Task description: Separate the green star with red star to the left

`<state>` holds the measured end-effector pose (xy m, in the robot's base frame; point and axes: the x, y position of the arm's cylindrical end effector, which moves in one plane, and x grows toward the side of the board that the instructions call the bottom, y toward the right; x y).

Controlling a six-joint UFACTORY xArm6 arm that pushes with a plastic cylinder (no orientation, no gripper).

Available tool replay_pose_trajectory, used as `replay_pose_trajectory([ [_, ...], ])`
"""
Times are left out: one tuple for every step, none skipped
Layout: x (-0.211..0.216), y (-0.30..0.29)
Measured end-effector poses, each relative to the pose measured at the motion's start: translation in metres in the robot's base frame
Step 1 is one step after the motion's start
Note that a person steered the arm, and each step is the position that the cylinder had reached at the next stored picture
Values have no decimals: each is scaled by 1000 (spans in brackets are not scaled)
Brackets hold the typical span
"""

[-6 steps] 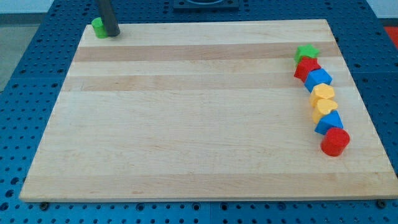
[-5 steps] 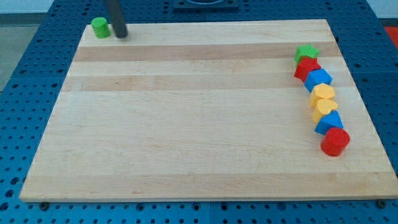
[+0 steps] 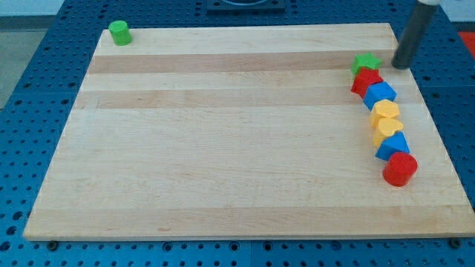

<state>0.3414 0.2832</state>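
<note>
My tip (image 3: pixel 401 65) (a bare rod, gripping nothing) is now sitting just right of the green star (image 3: pixel 365 62), having crossed from the far green block (image 3: pixel 119 32). The star is touching the red star (image 3: pixel 366 80), ready for pushing left.

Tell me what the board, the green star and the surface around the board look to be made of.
The board looks like pale wood with a matte finish: grain stripes run lengthwise. The green star seems plastic, judging by its uniform saturated colour, though painted wood is possible. The surrounding surface looks like blue perforated sheet, metal or plastic, with a regular grid of holes.
</note>
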Motion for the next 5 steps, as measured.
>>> replay_pose_trajectory([
  [7,-21],
  [-15,-38],
  [-27,-65],
  [-26,-80],
  [-23,-96],
])
